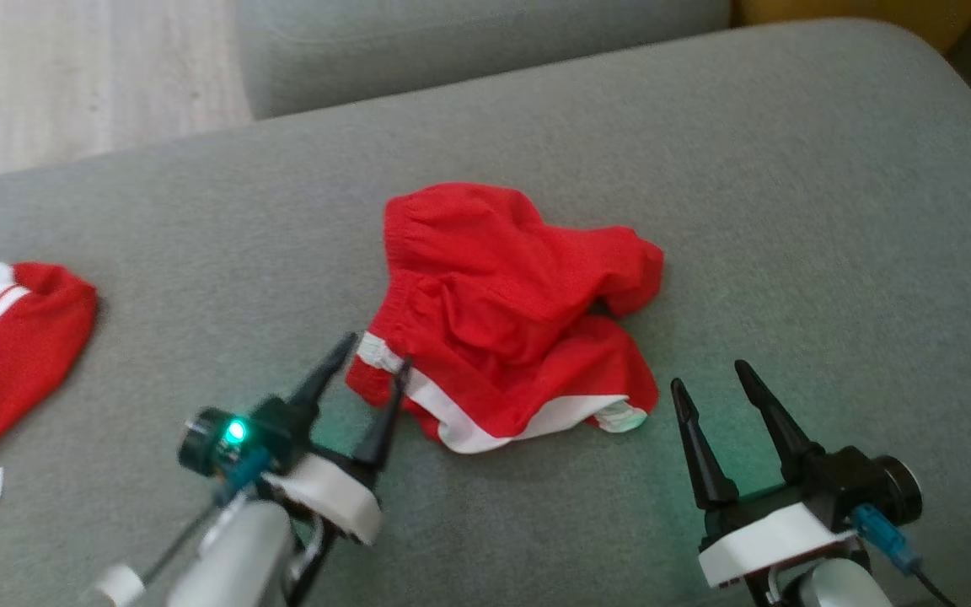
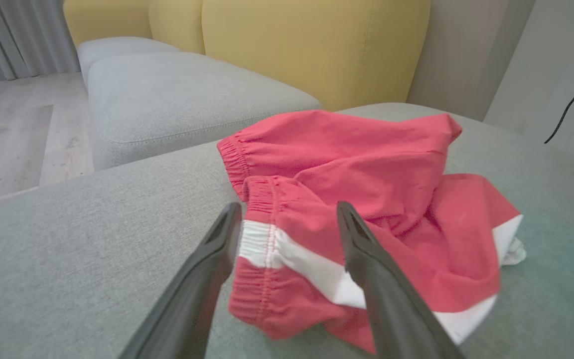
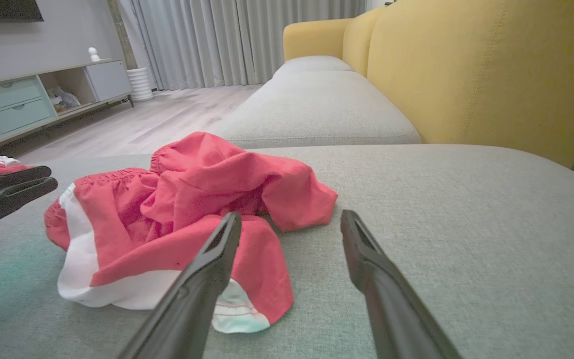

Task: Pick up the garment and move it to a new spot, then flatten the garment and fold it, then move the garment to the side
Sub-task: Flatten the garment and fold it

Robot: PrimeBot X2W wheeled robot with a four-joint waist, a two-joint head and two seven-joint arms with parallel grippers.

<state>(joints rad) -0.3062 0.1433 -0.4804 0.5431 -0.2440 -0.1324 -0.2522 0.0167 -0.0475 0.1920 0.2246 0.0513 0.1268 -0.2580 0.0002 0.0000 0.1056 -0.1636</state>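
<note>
While the crumpled red garment [image 1: 502, 312] lies mid-cushion on the grey sofa [image 1: 789, 169], both jaws are spread wide, holding nothing — left gripper [image 1: 378, 351] at the white-striped waistband (contact unclear), right gripper [image 1: 709, 374] just beside the hem.

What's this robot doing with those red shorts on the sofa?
It seems about to pick up the crumpled shorts on the grey cushion. The left gripper, jaws open, is poised over their waistband corner; the right gripper sits open beside their hem. Nothing is gripped yet. Another red garment lies at far left.
</note>
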